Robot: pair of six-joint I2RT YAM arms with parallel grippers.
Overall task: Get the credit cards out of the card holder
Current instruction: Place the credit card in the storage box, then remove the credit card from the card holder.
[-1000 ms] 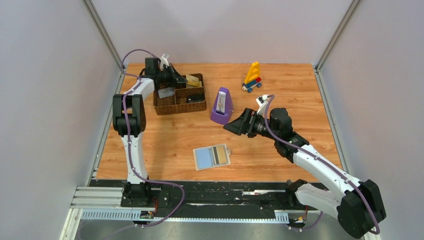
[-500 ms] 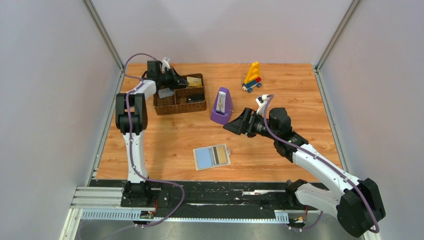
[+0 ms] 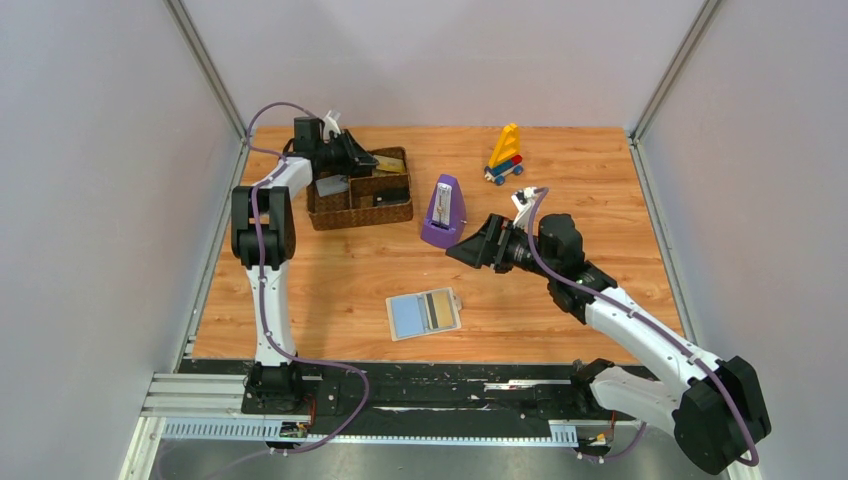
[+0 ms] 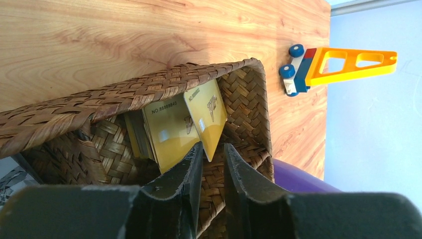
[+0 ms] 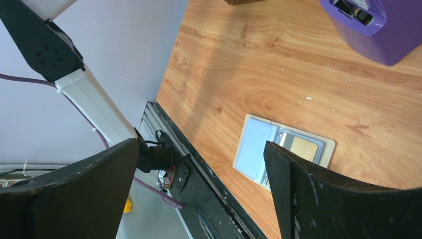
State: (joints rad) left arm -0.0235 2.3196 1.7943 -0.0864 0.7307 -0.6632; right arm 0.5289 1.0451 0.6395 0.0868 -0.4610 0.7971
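The light-blue card holder [image 3: 408,317] lies open on the table near the front, with a tan credit card [image 5: 303,149] in its right half. My left gripper [image 4: 213,149] hangs over the back compartment of the woven tray [image 3: 360,212]. Its jaws stand slightly apart, and the corner of a yellow card [image 4: 208,113] sits loosely between the tips. Another yellow card [image 4: 169,130] leans behind it. My right gripper [image 5: 201,147] is wide open above the table, right of the holder, with nothing in it.
A purple metronome [image 3: 442,212] stands between the tray and my right gripper [image 3: 470,248]. A yellow, blue and red toy [image 3: 505,155] sits at the back. The left gripper [image 3: 362,158] is at the tray's back rim. Grey walls close in on both sides.
The left jaws have parted from shut, loosening their hold on the yellow card in the tray. The left arm shifted slightly. The right arm has stayed still.
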